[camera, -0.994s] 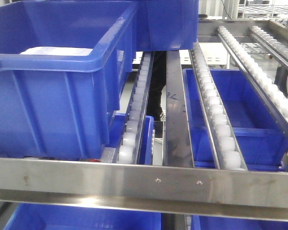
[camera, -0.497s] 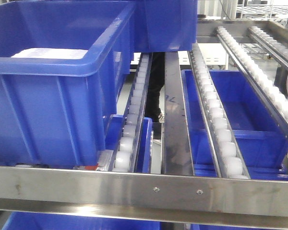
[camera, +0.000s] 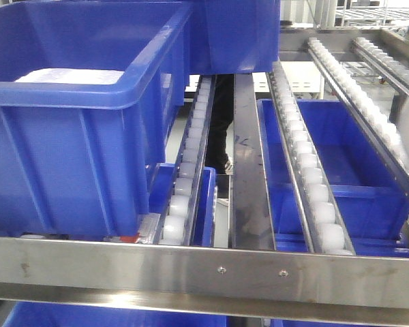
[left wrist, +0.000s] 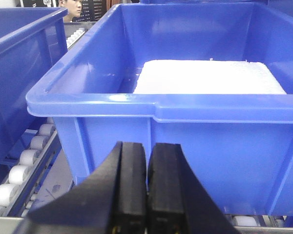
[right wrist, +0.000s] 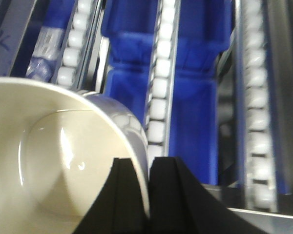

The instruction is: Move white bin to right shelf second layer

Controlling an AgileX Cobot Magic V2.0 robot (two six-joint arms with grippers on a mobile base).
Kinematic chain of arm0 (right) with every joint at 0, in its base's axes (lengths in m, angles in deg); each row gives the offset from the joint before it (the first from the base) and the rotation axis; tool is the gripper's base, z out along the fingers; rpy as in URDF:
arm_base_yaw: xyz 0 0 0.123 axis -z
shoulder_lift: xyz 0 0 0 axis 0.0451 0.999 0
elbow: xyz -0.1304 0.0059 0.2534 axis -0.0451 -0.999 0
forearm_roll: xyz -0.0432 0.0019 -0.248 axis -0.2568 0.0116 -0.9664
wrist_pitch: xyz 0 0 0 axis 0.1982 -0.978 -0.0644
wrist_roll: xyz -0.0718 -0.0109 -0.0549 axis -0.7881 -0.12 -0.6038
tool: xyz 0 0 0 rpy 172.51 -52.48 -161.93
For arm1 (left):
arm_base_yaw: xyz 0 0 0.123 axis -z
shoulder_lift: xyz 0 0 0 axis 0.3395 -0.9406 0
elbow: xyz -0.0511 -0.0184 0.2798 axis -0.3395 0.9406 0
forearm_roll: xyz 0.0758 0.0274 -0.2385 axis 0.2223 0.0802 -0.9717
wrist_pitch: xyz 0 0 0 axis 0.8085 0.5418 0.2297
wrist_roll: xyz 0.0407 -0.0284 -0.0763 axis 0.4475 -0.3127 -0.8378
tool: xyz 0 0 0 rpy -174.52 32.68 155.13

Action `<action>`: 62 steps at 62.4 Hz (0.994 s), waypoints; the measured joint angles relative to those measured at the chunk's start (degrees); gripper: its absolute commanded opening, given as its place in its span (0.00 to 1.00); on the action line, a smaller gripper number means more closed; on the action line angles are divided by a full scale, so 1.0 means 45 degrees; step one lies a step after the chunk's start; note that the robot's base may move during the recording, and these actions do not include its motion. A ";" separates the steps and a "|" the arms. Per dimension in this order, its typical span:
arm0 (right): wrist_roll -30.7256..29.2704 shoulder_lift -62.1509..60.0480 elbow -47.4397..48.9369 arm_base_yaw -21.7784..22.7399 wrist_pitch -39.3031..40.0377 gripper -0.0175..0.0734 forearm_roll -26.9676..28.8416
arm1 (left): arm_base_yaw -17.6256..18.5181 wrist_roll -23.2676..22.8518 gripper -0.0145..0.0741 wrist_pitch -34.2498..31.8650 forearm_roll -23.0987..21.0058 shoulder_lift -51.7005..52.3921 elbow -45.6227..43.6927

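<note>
The white bin [right wrist: 49,161] is held by its rim in the jaws of the right gripper [right wrist: 147,195], above the roller lanes [right wrist: 158,92] of the shelf level [camera: 204,269]. It is carried but not yet set down, so the placing is judged still to be done. The left gripper [left wrist: 146,195] has its jaws together on nothing, before a blue crate [left wrist: 185,112]. No legible writing is seen.
</note>
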 measured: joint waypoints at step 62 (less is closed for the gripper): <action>0.0000 0.7341 0.0767 0.0819 0.4048 0.26 0.0841 | 0.0000 0.0000 0.26 0.0000 0.0000 0.0000 0.0000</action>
